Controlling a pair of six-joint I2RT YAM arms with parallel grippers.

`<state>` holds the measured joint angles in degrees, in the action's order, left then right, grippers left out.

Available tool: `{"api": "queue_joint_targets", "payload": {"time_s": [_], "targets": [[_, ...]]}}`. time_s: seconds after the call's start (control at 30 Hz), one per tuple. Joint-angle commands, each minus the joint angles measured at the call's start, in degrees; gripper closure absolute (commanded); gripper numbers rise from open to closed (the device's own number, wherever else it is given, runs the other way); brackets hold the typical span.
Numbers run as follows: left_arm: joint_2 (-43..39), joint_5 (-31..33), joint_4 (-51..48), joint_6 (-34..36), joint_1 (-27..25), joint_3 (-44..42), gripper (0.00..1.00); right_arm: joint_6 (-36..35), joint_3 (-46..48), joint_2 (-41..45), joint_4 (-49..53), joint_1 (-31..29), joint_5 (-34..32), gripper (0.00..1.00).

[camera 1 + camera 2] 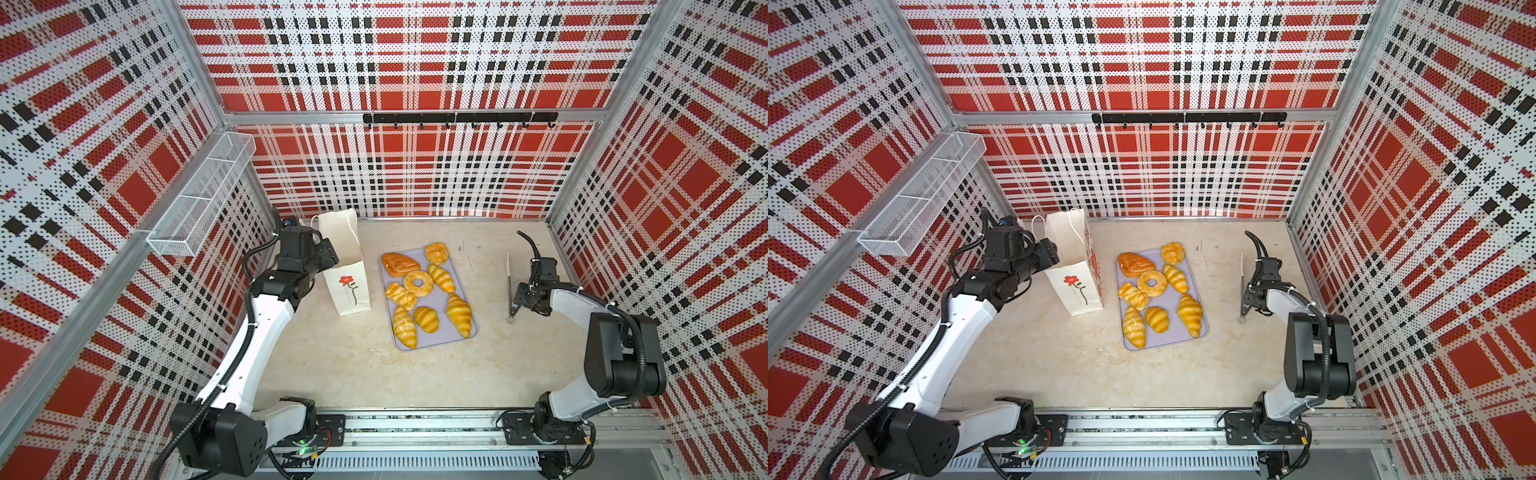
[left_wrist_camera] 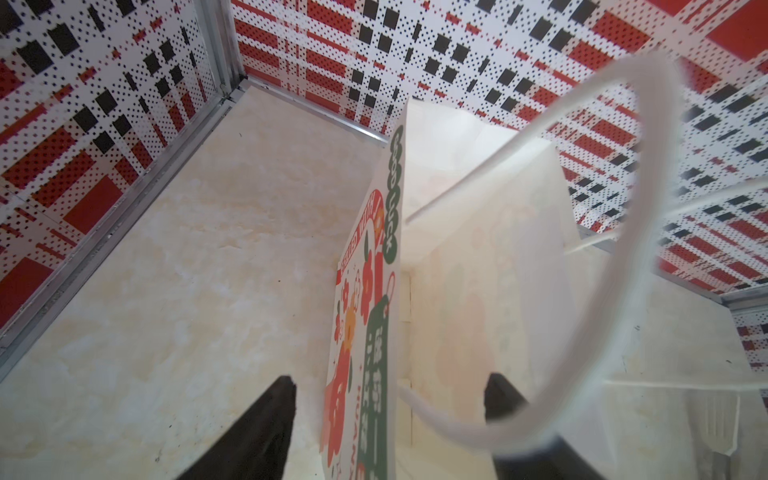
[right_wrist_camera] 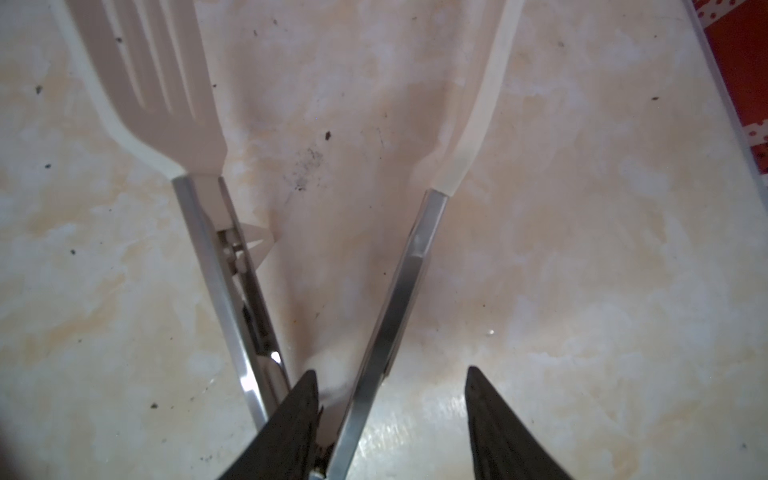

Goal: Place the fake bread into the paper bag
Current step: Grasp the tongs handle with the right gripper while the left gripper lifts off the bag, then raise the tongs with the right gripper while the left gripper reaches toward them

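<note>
The fake bread (image 1: 417, 283) (image 1: 1152, 283) is several golden pastries lying on a lilac tray (image 1: 434, 341): croissants, a ring doughnut and flaky pieces. To the tray's left, the white paper bag (image 1: 349, 291) (image 1: 1073, 291) with a red flower stands upright with its mouth open. My left gripper (image 2: 390, 386) is open at the bag's top. Its fingers straddle one printed wall of the bag (image 2: 478, 291), and a white handle (image 2: 648, 249) loops round one finger. On the right, my right gripper (image 3: 390, 374) (image 1: 521, 297) is open, low over metal tongs (image 3: 399, 291) (image 1: 509, 282); one tong arm runs between its fingers.
The tongs lie on the beige tabletop right of the tray, white tips pointing to the back wall. A wire mesh basket (image 1: 199, 195) hangs on the left wall and a black hook rail (image 1: 457, 118) on the back wall. Plaid walls close in three sides.
</note>
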<state>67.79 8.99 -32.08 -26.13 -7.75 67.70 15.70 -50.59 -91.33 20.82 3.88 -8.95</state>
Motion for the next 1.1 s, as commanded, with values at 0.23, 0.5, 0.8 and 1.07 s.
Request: {"api": "queue_joint_targets", "payload": {"time_s": [0.23,0.5,0.8,1.07], "targets": [[-10.39,11.59,2.92,2.77,-5.87,-3.27,0.03,-0.13,-6.34,-7.14,2.62,0.78,2.45,0.55],[-14.65,28.46,6.38,7.51,-19.68,-3.6,0.0,-0.33,-6.39,-7.28,2.33,1.19,3.81,0.69],[-13.89,33.06,12.2,12.61,-28.26,-2.09,0.0,1.03,-5.18,-5.4,0.03,1.66,10.0,0.93],[-8.28,31.71,14.84,19.44,-37.27,3.57,0.0,-0.94,-5.98,2.91,0.28,1.64,18.74,0.96]]}}
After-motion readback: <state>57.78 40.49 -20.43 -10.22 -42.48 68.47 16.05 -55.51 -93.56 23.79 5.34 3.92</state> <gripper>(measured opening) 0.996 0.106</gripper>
